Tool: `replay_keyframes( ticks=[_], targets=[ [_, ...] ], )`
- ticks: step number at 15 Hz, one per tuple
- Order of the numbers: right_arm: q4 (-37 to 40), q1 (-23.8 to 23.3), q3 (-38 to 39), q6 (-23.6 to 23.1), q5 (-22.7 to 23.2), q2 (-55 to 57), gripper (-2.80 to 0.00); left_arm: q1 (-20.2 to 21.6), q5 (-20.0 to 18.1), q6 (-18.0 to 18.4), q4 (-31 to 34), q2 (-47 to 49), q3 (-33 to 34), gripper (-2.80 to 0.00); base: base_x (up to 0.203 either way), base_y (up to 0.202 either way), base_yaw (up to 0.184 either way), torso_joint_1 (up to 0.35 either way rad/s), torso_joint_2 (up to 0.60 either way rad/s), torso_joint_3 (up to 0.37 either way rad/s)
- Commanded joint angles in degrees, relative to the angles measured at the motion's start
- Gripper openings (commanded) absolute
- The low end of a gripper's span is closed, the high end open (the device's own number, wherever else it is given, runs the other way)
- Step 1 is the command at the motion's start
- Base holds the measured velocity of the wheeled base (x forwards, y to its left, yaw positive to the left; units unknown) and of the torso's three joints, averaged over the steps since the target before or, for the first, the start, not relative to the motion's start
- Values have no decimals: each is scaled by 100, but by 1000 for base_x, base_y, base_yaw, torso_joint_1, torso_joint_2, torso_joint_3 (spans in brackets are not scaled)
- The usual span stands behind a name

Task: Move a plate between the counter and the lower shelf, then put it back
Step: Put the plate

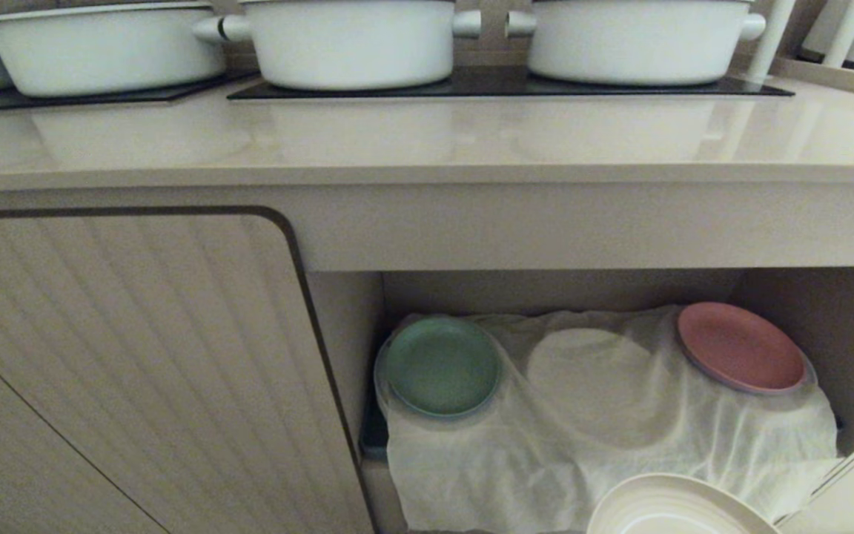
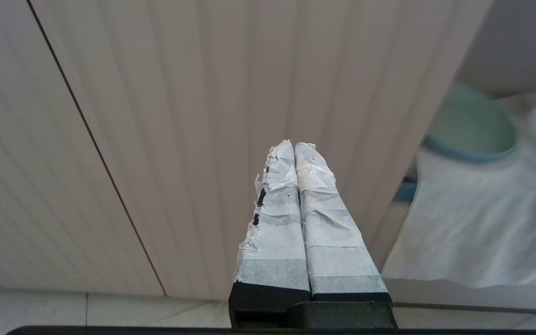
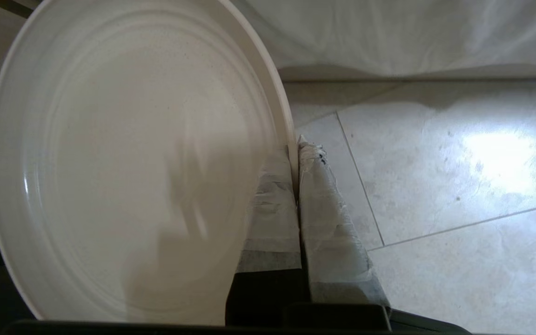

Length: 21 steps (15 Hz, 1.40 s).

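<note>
Head view gives us the desk [image 1: 427,141] running across the top, its four white pots [image 1: 356,41] standing on the black hob panels. Below it we see the lower shelf [image 1: 790,297] draped in a white cloth [image 1: 605,415], with a green plate [image 1: 442,366] on the left mound and a pink plate [image 1: 740,346] on the right one. At the bottom edge the plate [image 1: 675,508] shows in front of the shelf opening. In the right wrist view our right pincer [image 3: 297,151] pinches the plate's [image 3: 133,163] rim, holding it over the tiled floor [image 3: 458,186]. Our left pincer [image 2: 294,148] has its taped fingers pressed together, empty, facing the ribbed cabinet door [image 2: 203,93].
</note>
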Motion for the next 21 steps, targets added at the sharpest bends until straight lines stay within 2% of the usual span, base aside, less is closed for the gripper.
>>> replay_keyframes(
  ticks=[1,21],
  targets=[
    [-4,6,6,13,10,12,-280,2,3,-5,-5,-1,0,-280,0,0,0,166,-549,-298],
    [5,25,-20,22,10,-5,-280,2,3,-5,-5,-1,0,-280,0,0,0,206,-495,-282]
  ],
)
